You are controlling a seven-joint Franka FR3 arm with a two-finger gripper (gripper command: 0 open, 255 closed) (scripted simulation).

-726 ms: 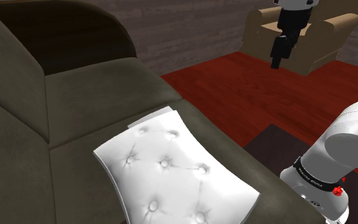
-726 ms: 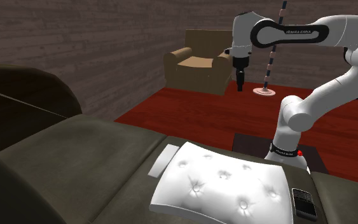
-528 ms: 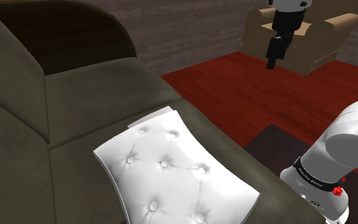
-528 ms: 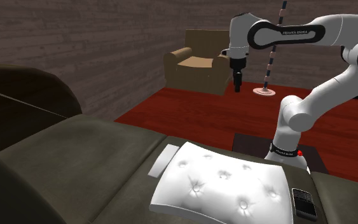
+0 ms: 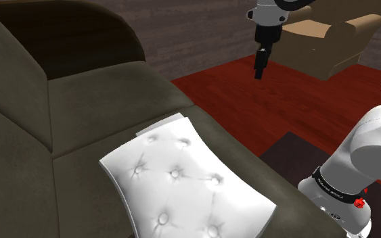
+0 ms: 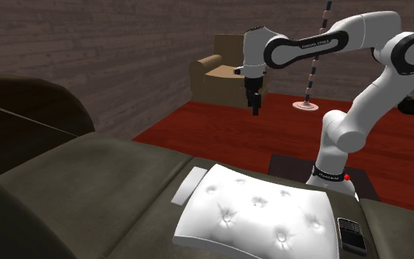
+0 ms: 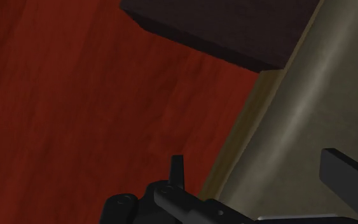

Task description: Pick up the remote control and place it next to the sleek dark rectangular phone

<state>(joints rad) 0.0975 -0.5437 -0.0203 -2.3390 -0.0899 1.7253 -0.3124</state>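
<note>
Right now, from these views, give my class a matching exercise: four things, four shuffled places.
1 white tufted square cushion
2 tan upholstered armchair
3 all-black two-finger gripper
4 small dark rectangular device

A hanging over the red floor
B beside the cushion's corner
C spread on the dark olive sofa
D by the far wall

Pairs: 1-C, 2-D, 3-A, 4-B

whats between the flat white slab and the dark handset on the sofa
The white tufted cushion lies between slab and handset, in the second exterior view.
</note>
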